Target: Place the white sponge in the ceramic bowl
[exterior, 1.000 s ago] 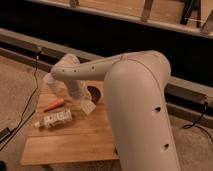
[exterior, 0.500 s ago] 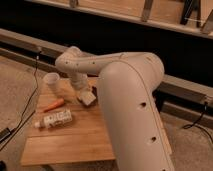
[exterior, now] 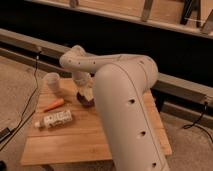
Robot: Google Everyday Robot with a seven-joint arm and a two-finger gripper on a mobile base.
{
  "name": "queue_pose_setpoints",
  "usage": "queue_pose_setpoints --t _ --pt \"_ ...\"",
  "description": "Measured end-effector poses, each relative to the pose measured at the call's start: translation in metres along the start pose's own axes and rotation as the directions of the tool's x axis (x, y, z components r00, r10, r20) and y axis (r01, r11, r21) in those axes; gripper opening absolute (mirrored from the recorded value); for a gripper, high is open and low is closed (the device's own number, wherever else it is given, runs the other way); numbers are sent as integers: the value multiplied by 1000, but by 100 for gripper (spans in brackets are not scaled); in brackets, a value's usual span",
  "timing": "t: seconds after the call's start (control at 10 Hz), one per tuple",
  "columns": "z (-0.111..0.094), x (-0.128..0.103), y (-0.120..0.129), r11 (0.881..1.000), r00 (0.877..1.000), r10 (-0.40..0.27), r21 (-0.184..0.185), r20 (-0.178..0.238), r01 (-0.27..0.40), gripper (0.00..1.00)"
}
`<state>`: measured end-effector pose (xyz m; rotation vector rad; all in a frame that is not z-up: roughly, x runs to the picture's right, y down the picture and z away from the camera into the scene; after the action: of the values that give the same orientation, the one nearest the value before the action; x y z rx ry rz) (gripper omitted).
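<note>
Since the earlier frame the arm [exterior: 120, 100] has shifted only a little in the frame, leaving the surface's left half about as uncovered as before. The gripper [exterior: 85, 91] now hangs at centre-left of the frame, directly over the bowl [exterior: 87, 101], with the sponge [exterior: 84, 93] at its tip just above the bowl's rim. Whether the gripper pinches the sponge cannot be told. The bowl sits on the surface [exterior: 75, 135], partly hidden by the arm. Left of it lies a carrot [exterior: 53, 105]; below the carrot, a bottle [exterior: 54, 119] on its side. A cup [exterior: 52, 82] stands upright in the upper left of the surface, well apart from the bowl.
</note>
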<state>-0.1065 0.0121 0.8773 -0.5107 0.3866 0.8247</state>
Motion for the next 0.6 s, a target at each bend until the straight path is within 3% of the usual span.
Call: queue_pose_setpoints --t 0.2,0.6 --pt "10 -3 -7 1000 1000 24 3 -11 -24 9" --pt "18 -8 -10 999 998 48 -2 -26 -49 52"
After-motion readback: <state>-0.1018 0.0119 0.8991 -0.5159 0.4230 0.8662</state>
